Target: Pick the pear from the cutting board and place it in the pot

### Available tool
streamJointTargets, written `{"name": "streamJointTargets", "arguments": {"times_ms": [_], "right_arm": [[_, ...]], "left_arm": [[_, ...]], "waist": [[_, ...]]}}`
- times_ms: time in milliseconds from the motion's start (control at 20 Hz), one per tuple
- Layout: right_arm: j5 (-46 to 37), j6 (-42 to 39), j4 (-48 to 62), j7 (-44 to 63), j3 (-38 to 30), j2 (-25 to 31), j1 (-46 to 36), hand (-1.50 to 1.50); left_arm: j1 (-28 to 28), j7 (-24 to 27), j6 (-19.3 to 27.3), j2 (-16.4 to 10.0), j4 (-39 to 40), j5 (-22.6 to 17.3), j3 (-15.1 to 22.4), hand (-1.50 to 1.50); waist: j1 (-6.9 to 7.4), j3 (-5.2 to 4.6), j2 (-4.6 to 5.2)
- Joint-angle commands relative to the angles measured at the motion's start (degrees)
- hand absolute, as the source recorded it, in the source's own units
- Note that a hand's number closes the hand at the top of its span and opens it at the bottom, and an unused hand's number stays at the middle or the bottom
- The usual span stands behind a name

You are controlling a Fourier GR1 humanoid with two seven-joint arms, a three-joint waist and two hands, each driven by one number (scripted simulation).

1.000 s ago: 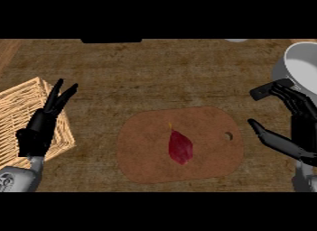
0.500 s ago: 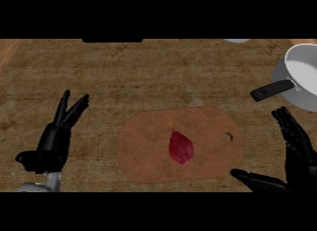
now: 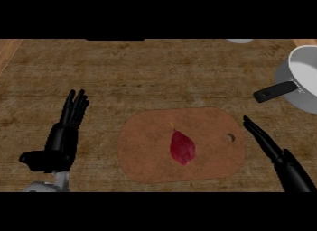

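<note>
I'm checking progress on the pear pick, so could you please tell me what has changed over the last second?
The right hand has dropped from beside the pot to the right edge of the cutting board, fingers straight, holding nothing. The left hand drifted slightly inward, still open. The basket at the left has left the view. The pear, cutting board and pot stayed put.

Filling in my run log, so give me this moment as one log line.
pear: lying on cutting board, untouched | pot: upper right | left hand: open, left of board | right hand: open, at board's right edge
</note>
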State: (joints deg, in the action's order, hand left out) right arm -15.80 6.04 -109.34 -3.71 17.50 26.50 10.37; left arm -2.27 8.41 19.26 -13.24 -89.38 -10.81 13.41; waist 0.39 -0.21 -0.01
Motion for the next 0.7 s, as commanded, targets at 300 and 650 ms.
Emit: {"name": "streamJointTargets", "arguments": {"times_ms": [300, 650], "right_arm": [[-12.4, -4.4, 3.6, 24.6, 12.0, -11.6, -12.3, -1.5], [-16.4, -7.7, 12.3, 27.5, 12.6, -14.8, -14.7, -1.5]], "left_arm": [[3.8, -0.2, -1.3, 1.3, -2.8, 1.3, 0.1, 0.0], [2.5, -0.5, -3.5, 2.1, -0.9, 1.1, -2.3, 0.0]], "waist": [[0.05, 0.2, -0.02], [-0.14, 0.2, 0.01]]}}
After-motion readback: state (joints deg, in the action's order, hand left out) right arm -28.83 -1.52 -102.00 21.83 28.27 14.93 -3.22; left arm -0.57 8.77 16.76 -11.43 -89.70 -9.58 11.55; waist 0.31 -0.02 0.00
